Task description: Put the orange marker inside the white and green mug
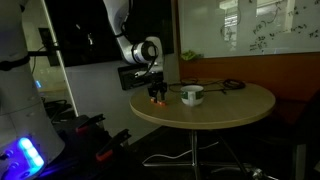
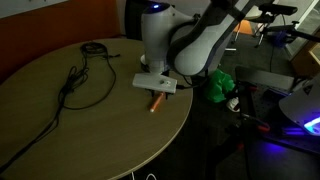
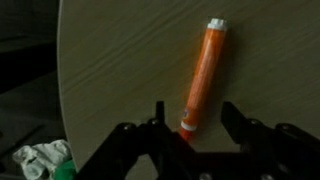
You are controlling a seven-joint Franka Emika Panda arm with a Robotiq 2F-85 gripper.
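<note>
A round, light wooden table (image 1: pixel 232 106) carries everything. The small squat white mug with a greenish rim (image 1: pixel 192 96) stands upright on it and serves as the landmark. It shows clearly in only one exterior view.

The thin, bright orange marker with a pale cap (image 3: pixel 203 75) lies flat on the table just beside the mug, apart from it, on the side nearer the table's edge. An exterior view shows it as a short orange stick (image 2: pixel 156 102) poking out from under the arm.

The dark two-fingered hand (image 3: pixel 195 120) hangs low over the marker, also just beside the mug on that edge side. In the wrist view its two fingers (image 3: pixel 160 125) stand apart, one on each side of the marker's uncapped end. A gap shows between each finger and the orange barrel, so they clamp on nothing. The capped end points away from the hand.

A thin dark cable (image 1: pixel 228 85) lies loosely coiled on the table on the far side of the mug from the marker and hand, well apart from both. An exterior view shows it as long loops (image 2: pixel 78 85).

A crumpled green and white bundle (image 3: pixel 45 160) sits below the table's edge. I cannot tell what it is.
</note>
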